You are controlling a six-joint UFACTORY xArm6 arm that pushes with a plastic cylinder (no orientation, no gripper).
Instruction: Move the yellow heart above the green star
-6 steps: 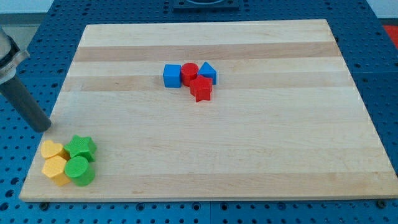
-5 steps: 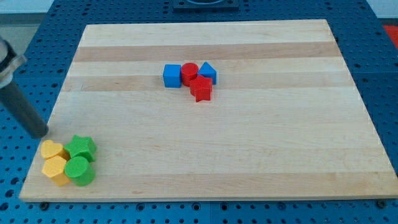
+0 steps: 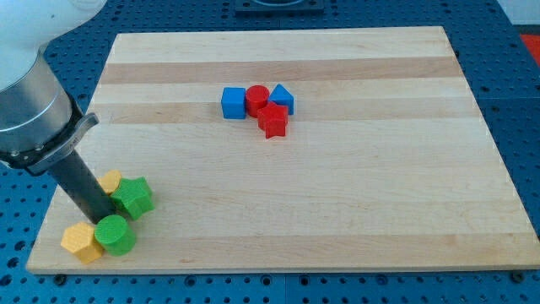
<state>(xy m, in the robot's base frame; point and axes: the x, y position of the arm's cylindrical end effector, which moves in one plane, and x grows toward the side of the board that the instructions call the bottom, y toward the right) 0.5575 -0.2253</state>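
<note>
Rod working the yellow heart up beside the green star, push under way

The yellow heart [image 3: 110, 181] lies near the board's bottom-left corner, half hidden by the rod, touching the green star [image 3: 134, 198] on the star's upper-left side; the tip [image 3: 105, 217] sits low between them, just above the green cylinder [image 3: 114, 236] and the yellow hexagon [image 3: 82, 243]. There are no jaws to report, only a bare rod. The heart is judged partly placed: the next move calls for nudging it toward the view's top and right without dragging the star along. The blue cube [image 3: 234, 102], red cylinder [image 3: 257, 99], blue triangle [image 3: 282, 99] and red star [image 3: 272, 121] sit bunched together on the board [image 3: 337, 203]
</note>
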